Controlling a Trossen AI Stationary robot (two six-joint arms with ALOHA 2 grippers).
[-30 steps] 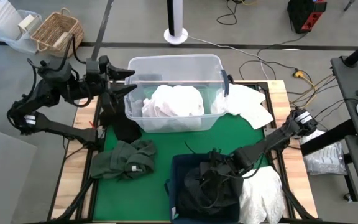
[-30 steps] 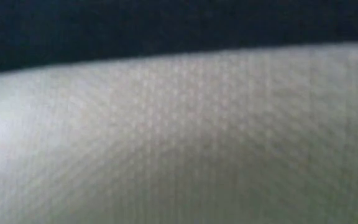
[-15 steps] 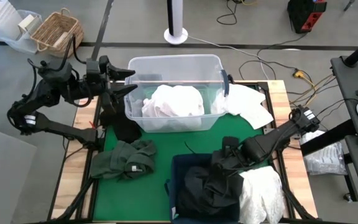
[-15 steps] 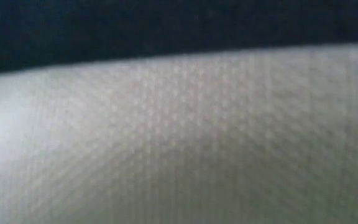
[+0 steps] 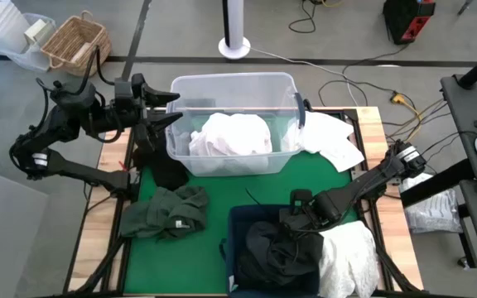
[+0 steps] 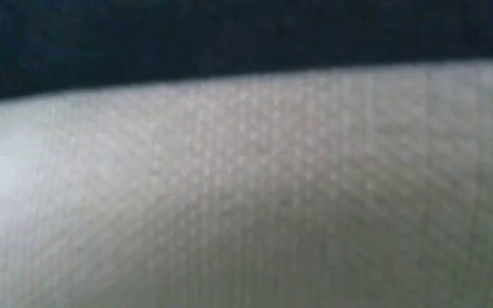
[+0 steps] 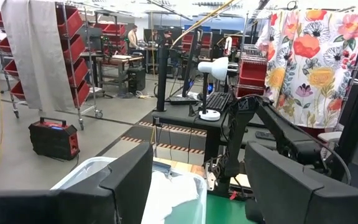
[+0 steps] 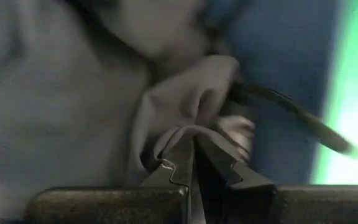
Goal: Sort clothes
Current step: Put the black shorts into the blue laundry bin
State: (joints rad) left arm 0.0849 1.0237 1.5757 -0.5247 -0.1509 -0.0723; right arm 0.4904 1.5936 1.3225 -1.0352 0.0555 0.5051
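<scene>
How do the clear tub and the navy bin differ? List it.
The clear plastic tub is see-through and holds white clothes; the navy bin is opaque and holds dark clothes. The tub sits at the table's far side, the bin at the near edge. Both are open-topped.

Right gripper (image 5: 292, 222) fingers pinched together; left gripper (image 5: 171, 106) fingers spread.
</scene>
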